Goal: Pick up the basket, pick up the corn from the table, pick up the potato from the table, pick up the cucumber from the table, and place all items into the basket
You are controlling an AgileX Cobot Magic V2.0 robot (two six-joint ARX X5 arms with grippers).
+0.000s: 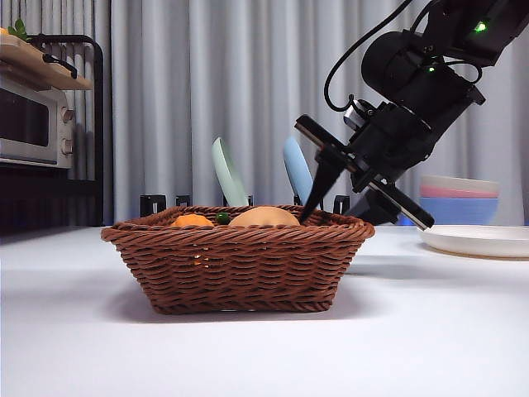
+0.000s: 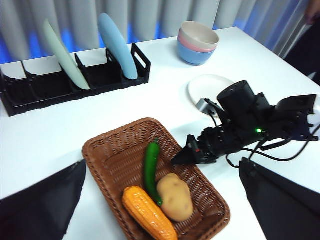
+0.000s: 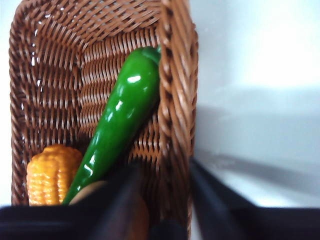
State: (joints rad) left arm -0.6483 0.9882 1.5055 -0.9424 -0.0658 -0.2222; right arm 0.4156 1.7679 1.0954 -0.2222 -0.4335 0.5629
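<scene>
The brown wicker basket [image 1: 240,265] [image 2: 102,150] [image 3: 177,75] stands on the white table [image 1: 430,331]. Inside it lie the corn [image 2: 148,214] [image 1: 192,221] [image 3: 52,172], the potato [image 2: 175,196] [image 1: 263,217] and the green cucumber [image 2: 151,167] [image 3: 122,115] [image 1: 222,218]. My right gripper [image 1: 335,217] [image 2: 187,152] [image 3: 164,165] is open at the basket's right side, one jaw inside the rim and one outside, holding nothing. High above the basket, my left gripper [image 2: 162,165] is open and empty.
A black dish rack [image 2: 75,82] at the back holds a pale green plate [image 1: 228,174] and a blue plate [image 1: 297,169]. Stacked bowls [image 1: 459,198] and a white plate [image 1: 479,240] sit to the right. A toaster oven [image 1: 33,124] stands far left.
</scene>
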